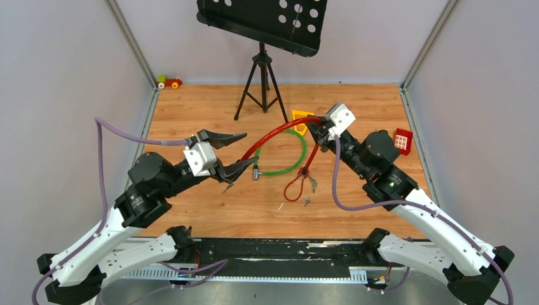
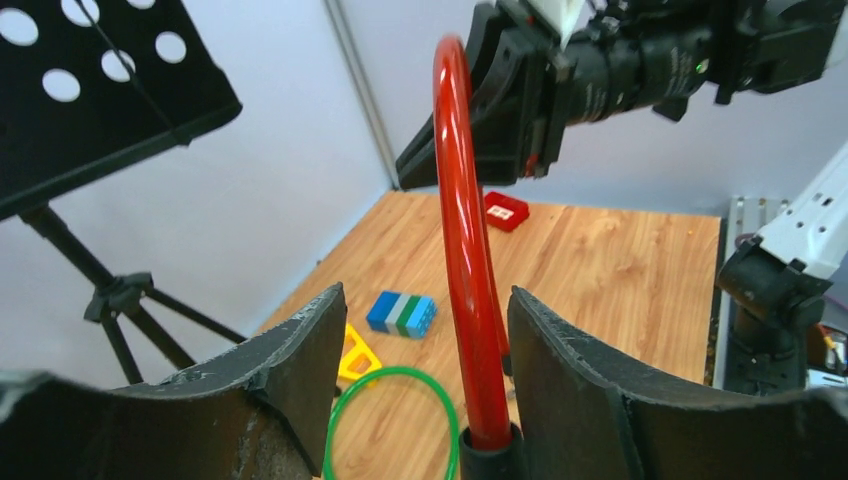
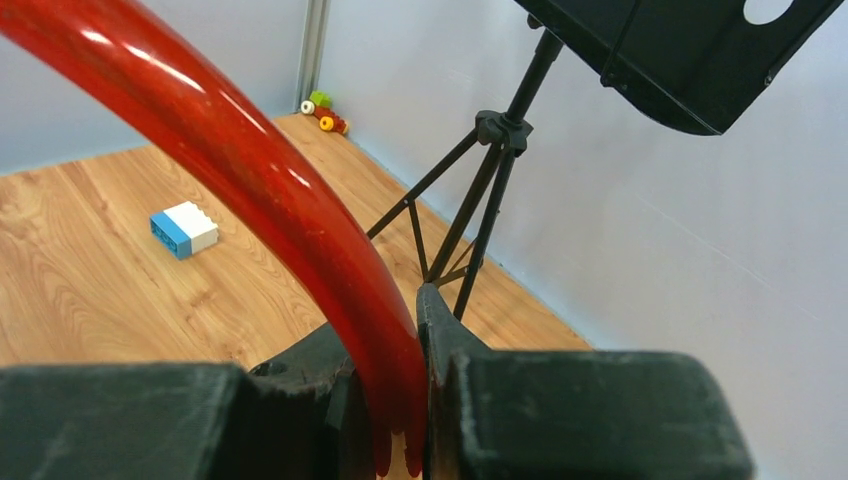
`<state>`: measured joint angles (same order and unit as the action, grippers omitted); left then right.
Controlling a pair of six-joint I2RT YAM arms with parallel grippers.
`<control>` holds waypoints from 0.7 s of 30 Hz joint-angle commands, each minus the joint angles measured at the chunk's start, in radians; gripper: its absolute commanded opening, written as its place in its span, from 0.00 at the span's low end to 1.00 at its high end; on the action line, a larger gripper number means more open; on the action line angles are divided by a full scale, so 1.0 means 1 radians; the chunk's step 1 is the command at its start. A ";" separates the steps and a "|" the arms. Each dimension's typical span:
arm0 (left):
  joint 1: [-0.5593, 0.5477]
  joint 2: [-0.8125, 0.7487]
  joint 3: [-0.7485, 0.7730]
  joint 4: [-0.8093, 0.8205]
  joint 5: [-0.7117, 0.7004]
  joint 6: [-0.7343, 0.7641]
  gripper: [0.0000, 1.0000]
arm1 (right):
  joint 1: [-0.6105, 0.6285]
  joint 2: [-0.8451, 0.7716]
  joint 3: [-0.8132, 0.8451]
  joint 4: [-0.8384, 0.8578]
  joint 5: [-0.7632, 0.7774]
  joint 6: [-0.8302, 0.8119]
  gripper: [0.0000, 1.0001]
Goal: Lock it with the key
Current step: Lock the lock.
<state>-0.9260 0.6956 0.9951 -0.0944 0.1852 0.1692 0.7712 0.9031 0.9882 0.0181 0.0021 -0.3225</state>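
Top external, key (image 1: 307, 201) flat on counter (image 1: 210, 108), heading indiscernible, left claw (image 1: 248, 150) apart, right claw (image 1: 316, 129) clamped on red cable (image 1: 273, 132).

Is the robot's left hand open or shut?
Open. The left hand has its fingers spread wide, with the red cable standing between them.

We find the thick red plastic-sheathed cable (image 3: 270, 190) smooth and glossy, with white glints along it. The wood-grain bench (image 1: 356, 114) looks like satin laminate. On the left pincer (image 2: 425, 300), the black fingers (image 2: 290, 370) are matt, rough and scuffed pale at their edges. The perforated black music stand (image 1: 254, 19) looks like matt painted metal. The tiny silvery-grey metal key (image 1: 307, 201) shines dully.
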 commanded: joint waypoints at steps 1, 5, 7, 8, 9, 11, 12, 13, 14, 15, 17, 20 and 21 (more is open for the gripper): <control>0.003 0.009 0.050 -0.014 0.059 -0.035 0.64 | 0.007 -0.024 0.011 0.044 0.027 -0.052 0.00; 0.003 0.023 0.056 -0.032 0.050 -0.041 0.57 | 0.010 -0.028 0.011 0.043 0.029 -0.060 0.00; 0.003 0.038 0.067 -0.052 0.045 -0.044 0.57 | 0.010 -0.030 0.011 0.044 0.028 -0.061 0.00; 0.004 0.050 0.076 -0.067 0.045 -0.044 0.57 | 0.012 -0.031 0.012 0.045 0.029 -0.062 0.00; 0.003 0.060 0.086 -0.083 0.051 -0.042 0.57 | 0.011 -0.031 0.012 0.045 0.026 -0.062 0.00; 0.004 0.078 0.104 -0.119 0.063 -0.040 0.57 | 0.013 -0.030 0.013 0.046 0.028 -0.064 0.00; 0.003 0.085 0.112 -0.130 0.069 -0.039 0.56 | 0.014 -0.029 0.013 0.048 0.028 -0.063 0.00; 0.003 0.092 0.116 -0.140 0.072 -0.039 0.56 | 0.016 -0.030 0.012 0.050 0.028 -0.064 0.00; 0.003 0.096 0.118 -0.145 0.072 -0.040 0.55 | 0.017 -0.031 0.012 0.052 0.028 -0.063 0.00; 0.003 0.099 0.117 -0.147 0.072 -0.040 0.54 | 0.017 -0.033 0.013 0.054 0.028 -0.064 0.00; 0.003 0.098 0.117 -0.149 0.066 -0.044 0.49 | 0.019 -0.034 0.010 0.053 0.030 -0.067 0.00; 0.003 0.092 0.117 -0.148 0.056 -0.046 0.43 | 0.022 -0.037 0.008 0.050 0.034 -0.079 0.00; 0.003 0.091 0.118 -0.147 0.051 -0.046 0.43 | 0.023 -0.037 0.006 0.047 0.037 -0.085 0.00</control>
<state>-0.9260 0.8013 1.0748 -0.2436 0.2379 0.1371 0.7853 0.8948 0.9821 -0.0113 0.0200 -0.3988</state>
